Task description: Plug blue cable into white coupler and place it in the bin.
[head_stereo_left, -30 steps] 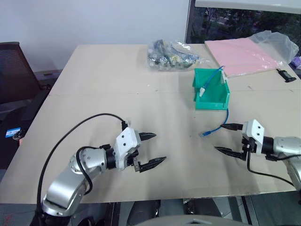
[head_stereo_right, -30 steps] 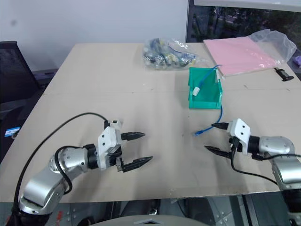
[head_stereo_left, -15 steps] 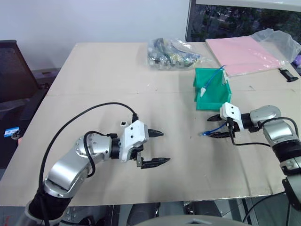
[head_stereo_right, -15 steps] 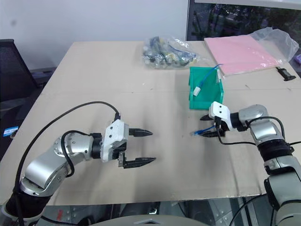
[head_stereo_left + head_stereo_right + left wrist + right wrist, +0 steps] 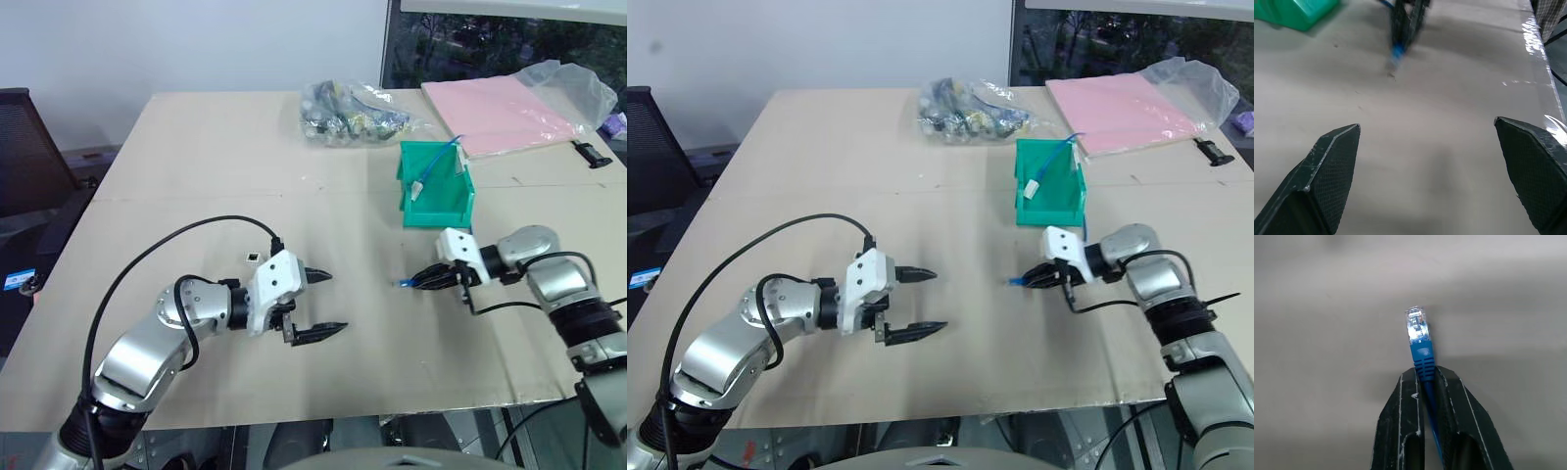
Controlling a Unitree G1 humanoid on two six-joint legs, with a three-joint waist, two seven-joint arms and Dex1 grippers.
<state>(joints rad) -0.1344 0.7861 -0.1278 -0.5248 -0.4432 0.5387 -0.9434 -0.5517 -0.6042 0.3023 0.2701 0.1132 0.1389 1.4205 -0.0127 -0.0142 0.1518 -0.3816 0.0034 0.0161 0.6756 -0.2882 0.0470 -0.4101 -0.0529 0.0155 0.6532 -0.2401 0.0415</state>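
I'm looking down over the tan table [image 5: 196, 176], and most of its left half and the stretch between my two arms is lying bare, giving me free room to work in; the near edge is running just below both arms. My right gripper [image 5: 419, 281] is clamping the blue cable [image 5: 1421, 355] just behind its clear plug, which is sticking out past the black fingertips and pointing left toward the table's middle, low over the surface. My left gripper [image 5: 325, 304] is hovering at the near left with its two fingers spread wide apart, nothing between them, aimed right at the plug. The green bin [image 5: 435, 188] is sitting just beyond the right gripper, with the same blue cable's white other end leaning inside it. Farther off, a clear bag of cables [image 5: 353, 111] and a pink sheet [image 5: 509, 113] are lying near the far edge. Compared with a second ago, the right gripper has swung in from the near right, closed on the cable and carried the plug leftward; the left gripper is sitting almost where it was, still wide open.
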